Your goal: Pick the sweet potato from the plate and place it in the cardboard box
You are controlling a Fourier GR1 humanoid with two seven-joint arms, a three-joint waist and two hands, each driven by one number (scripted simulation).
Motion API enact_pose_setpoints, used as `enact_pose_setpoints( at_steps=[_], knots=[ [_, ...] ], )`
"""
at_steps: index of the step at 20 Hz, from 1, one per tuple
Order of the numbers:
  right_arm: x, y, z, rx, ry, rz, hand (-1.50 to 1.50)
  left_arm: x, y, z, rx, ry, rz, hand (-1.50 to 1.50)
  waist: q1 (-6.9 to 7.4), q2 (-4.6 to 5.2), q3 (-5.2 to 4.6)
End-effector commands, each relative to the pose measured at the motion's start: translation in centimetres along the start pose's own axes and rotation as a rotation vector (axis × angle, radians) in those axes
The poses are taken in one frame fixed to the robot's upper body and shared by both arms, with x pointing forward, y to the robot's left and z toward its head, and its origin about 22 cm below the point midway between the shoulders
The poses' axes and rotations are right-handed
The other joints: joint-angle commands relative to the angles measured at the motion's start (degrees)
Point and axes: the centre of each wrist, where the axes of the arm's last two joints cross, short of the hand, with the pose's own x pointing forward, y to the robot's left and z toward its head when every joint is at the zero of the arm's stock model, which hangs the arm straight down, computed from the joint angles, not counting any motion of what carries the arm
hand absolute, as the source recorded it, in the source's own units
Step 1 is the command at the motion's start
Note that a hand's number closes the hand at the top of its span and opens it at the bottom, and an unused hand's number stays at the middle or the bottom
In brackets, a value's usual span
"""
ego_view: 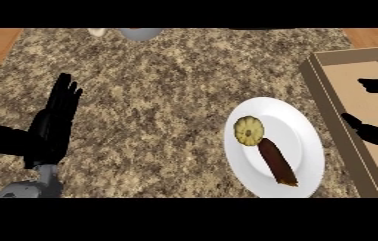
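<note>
Head view: my right hand (363,128) hangs spread and empty over the cardboard box (341,92), the sweet potato (275,160) on the plate (297,127) just left of it. I'd straddle its brown middle before closing. Left hand (53,121) rests open, far left.

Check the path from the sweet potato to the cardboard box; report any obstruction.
Nothing visible blocks it. The sweet potato lies on the plate beside the cardboard box; only the box's near wall rises between. The right hand shows over the box.

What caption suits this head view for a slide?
Sweet potato lies on the plate, right hand over the box, left hand resting open at left.
</note>
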Motion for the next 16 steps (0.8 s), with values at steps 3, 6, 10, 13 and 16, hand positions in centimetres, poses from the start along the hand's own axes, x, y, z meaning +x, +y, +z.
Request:
enact_pose_setpoints(
  at_steps=[3, 6, 10, 13, 16],
  knots=[
    [3.7, -3.4, -0.7, 0.168, -0.063, 0.232, -1.50, 0.3, -2.3, 0.0, -0.027, 0.041, 0.041, 0.00, 1.23, -0.18, -0.09],
    [4.9, -5.2, 0.0, 0.366, 0.003, 0.418, -1.50, 1.4, -0.9, -1.0, -0.031, 0.042, 0.040, 0.00, 0.39, -0.28, -0.19],
    [7.7, -5.0, -0.2, 0.620, 0.117, 0.508, -1.50, 1.6, -0.8, 0.0, -0.032, 0.042, 0.031, 0.00, 1.58, -0.42, -0.24],
    [10.6, -4.1, -0.3, 0.675, 0.181, 0.535, -1.50, 1.0, -1.0, -0.7, -0.045, 0.052, 0.034, 0.00, 1.47, -0.13, -0.19],
    [13.5, -2.5, 0.4, 0.712, 0.170, 0.462, -1.50, 0.8, -1.0, 0.1, -0.049, 0.040, 0.040, 0.00, 1.59, -0.15, -0.13]
  ],
)
